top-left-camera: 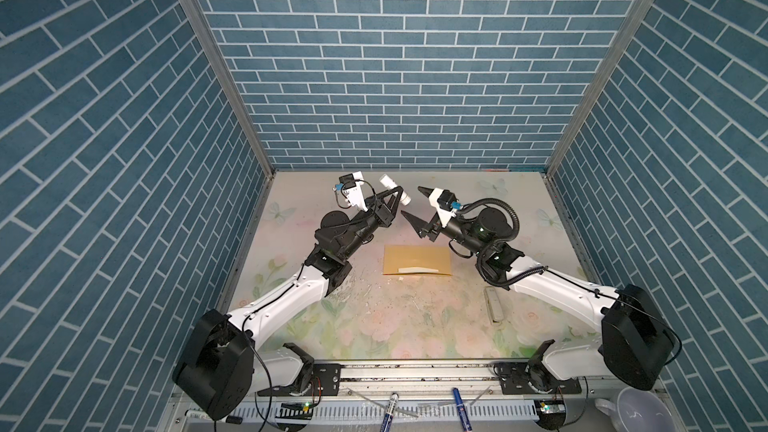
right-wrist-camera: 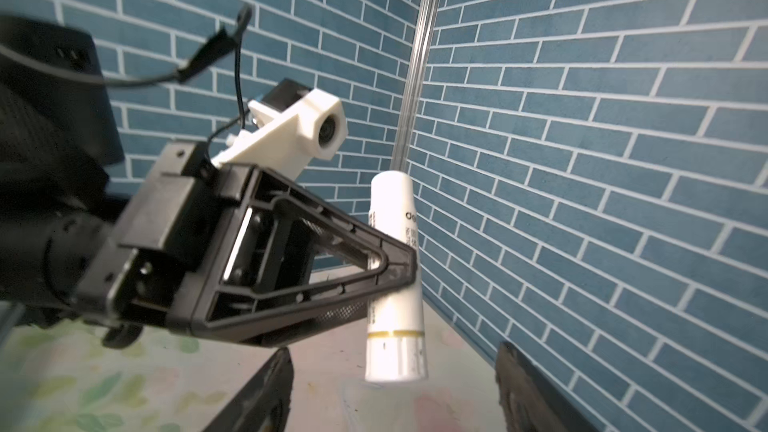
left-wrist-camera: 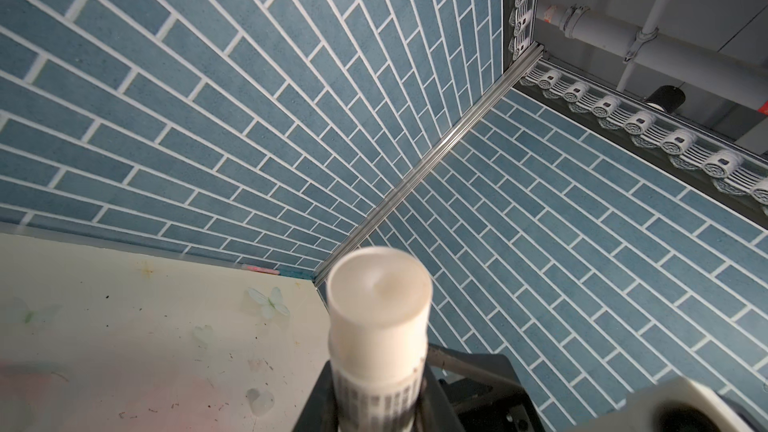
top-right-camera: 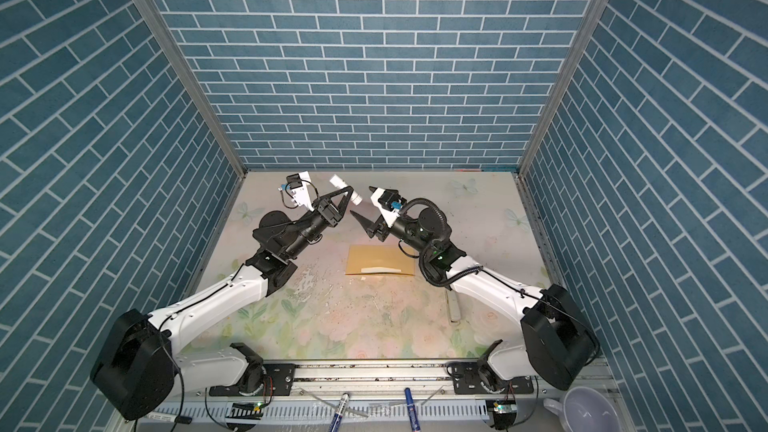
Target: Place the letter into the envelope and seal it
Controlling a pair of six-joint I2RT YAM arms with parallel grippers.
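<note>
The mustard-yellow envelope [top-left-camera: 417, 257] [top-right-camera: 380, 257] lies flat at mid-table, a pale strip [top-left-camera: 419, 270] along its near edge. The letter is out of view. Above the table's far part, my left gripper [top-left-camera: 397, 193] [top-right-camera: 350, 192] [left-wrist-camera: 376, 401] [right-wrist-camera: 399, 268] is shut on a white glue stick [top-left-camera: 385, 180] [top-right-camera: 337, 182] [left-wrist-camera: 380, 313] [right-wrist-camera: 395, 284]. My right gripper [top-left-camera: 414, 202] [top-right-camera: 362, 200] [right-wrist-camera: 395, 388] faces it, open. Its two fingers [right-wrist-camera: 266, 392] stand well apart on either side of the stick's lower end, touching nothing.
A pale flat bar [top-left-camera: 493, 303] lies on the table at the right, beside my right forearm. Marker pens [top-left-camera: 390, 409] rest on the front rail and a white cup [top-left-camera: 631, 413] sits at the front right. Blue brick walls close three sides.
</note>
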